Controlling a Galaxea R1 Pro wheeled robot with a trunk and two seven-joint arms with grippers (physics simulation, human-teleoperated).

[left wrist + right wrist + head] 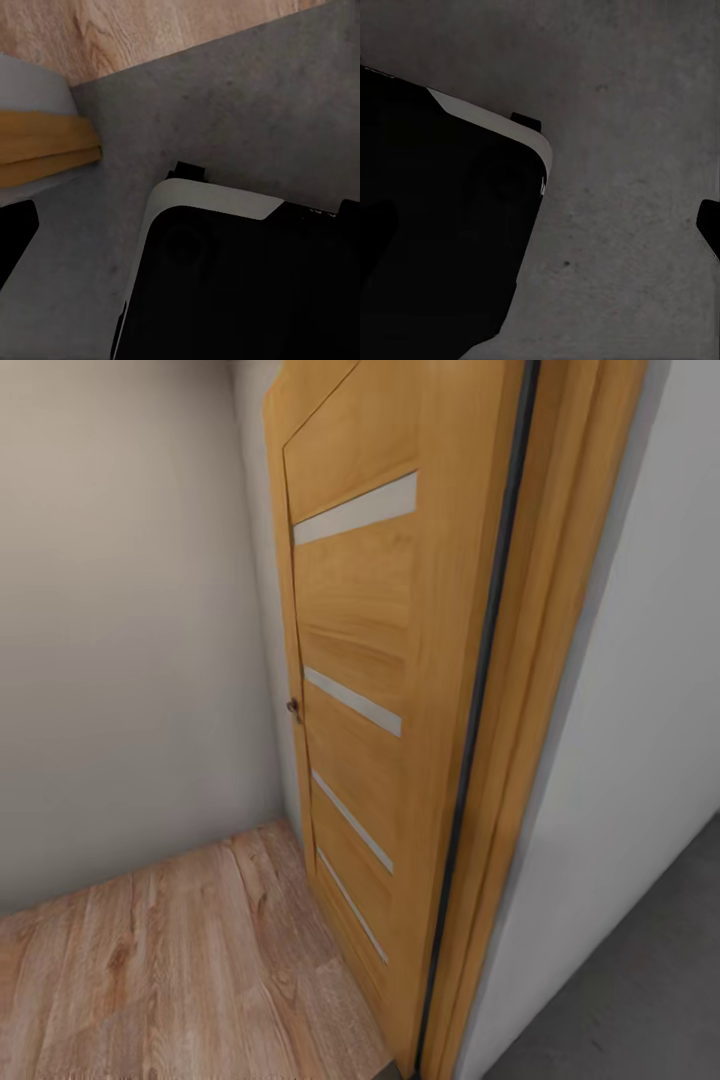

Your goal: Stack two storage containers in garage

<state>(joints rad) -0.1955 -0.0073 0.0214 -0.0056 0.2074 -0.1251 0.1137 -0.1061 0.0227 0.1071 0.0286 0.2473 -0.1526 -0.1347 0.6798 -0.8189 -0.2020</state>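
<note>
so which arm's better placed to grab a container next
Neither yet, as far as these views show. The head view faces an orange-wood door where wood-plank floor meets grey concrete. Both wrist views look down at concrete floor and the robot's dark base, with no container to compare reach against.

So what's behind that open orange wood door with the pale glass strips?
The orange wood door stands open against the plain beige wall. Whatever lies between them is covered by the door itself.
</note>
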